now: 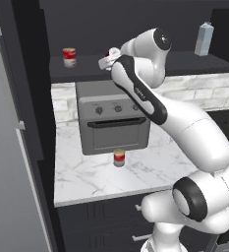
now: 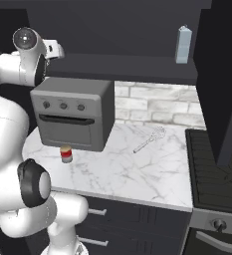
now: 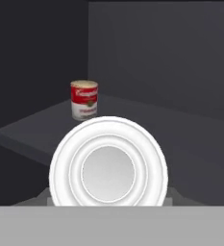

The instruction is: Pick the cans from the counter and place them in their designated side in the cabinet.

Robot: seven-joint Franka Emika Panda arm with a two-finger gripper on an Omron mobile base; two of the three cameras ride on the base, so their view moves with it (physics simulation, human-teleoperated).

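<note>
- Left base view: you've got the red-and-white can [image 1: 69, 57] upright on the cabinet shelf [image 1: 150, 69], toward its left end, well apart from anything else up there.
- Hand view gives you the same can [image 3: 84, 99] ahead and a bit left, standing on the dark shelf board [image 3: 147, 127] near the cabinet's left wall, label facing the cam.
- 2nd can, red w/ a tan-yellow band [image 1: 119, 157], stands upright on the counter [image 1: 86, 182], just in front of the toaster oven [image 1: 113, 120], about under the middle of its door.
- Right base view: that can [image 2: 66, 153] sits just in front of the oven, slightly left of its door's middle, near the counter's [image 2: 137, 174] left part.
- Gripper [image 1: 105, 61] is up at shelf level, just right of the red-and-white can but apart from it, over the front edge of the shelf; from the right base view you see it [image 2: 57, 50] at the shelf's left end, above the oven.
- Jaws: closed; hand view shows you a round white dish-like thing held between them.
- Pale blue-white carton [image 1: 204, 39] stands upright far right on the shelf, well apart from the gripper.
- Wire whisk [image 2: 150, 139] lies flat on the counter to the right of the oven, near the brick backsplash [image 2: 157, 107].
- Stove [image 2: 214, 169] sits to the right of the counter; grey fridge [image 1: 8, 157] stands to the left.
</note>
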